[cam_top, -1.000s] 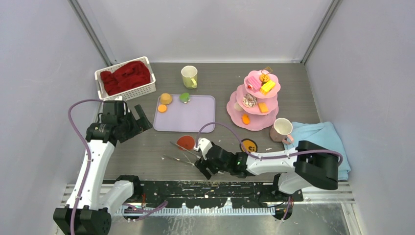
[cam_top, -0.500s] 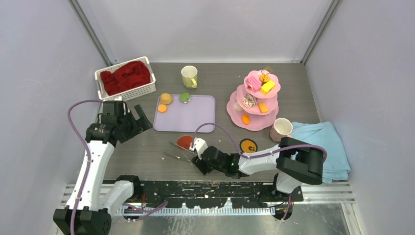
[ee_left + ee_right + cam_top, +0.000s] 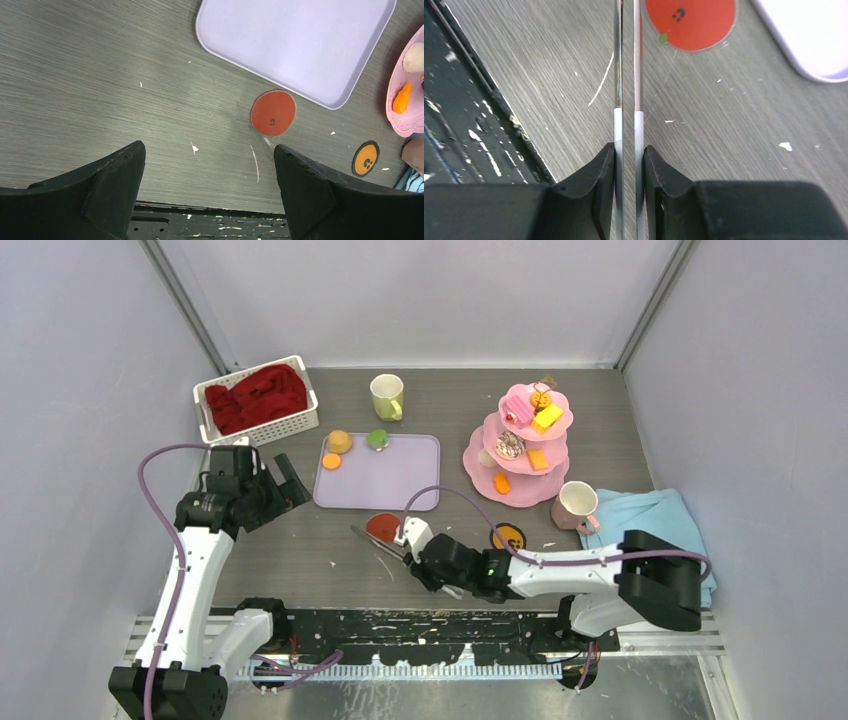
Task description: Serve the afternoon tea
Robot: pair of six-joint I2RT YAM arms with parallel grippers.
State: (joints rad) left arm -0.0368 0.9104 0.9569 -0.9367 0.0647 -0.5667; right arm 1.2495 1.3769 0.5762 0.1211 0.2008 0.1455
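Note:
My right gripper point(image 3: 412, 552) is low over the table's near middle, shut on a pair of metal tongs point(image 3: 374, 540). In the right wrist view the two tong arms point(image 3: 637, 75) are squeezed nearly together between my fingers point(image 3: 601, 175) and point at a red coaster point(image 3: 690, 22). My left gripper point(image 3: 283, 480) hovers open at the left, holding nothing point(image 3: 207, 149). The pink three-tier stand point(image 3: 478, 462) carries several toy pastries. A pink mug point(image 3: 577, 504) stands beside it. A pale yellow-green mug point(image 3: 387, 397) is at the back.
A lilac tray point(image 3: 390, 480) holds an orange bun point(image 3: 340, 441), a green sweet point(image 3: 377, 439) and a small orange piece point(image 3: 331, 461). An orange coaster point(image 3: 509, 537) lies near the pink mug. A light-blue towel point(image 3: 660, 530) is at the right. A white basket point(image 3: 203, 410) of red cloth sits back left.
My right gripper has closed on the tongs, pressing their spread arms together, and risen slightly. The left arm has stayed still.

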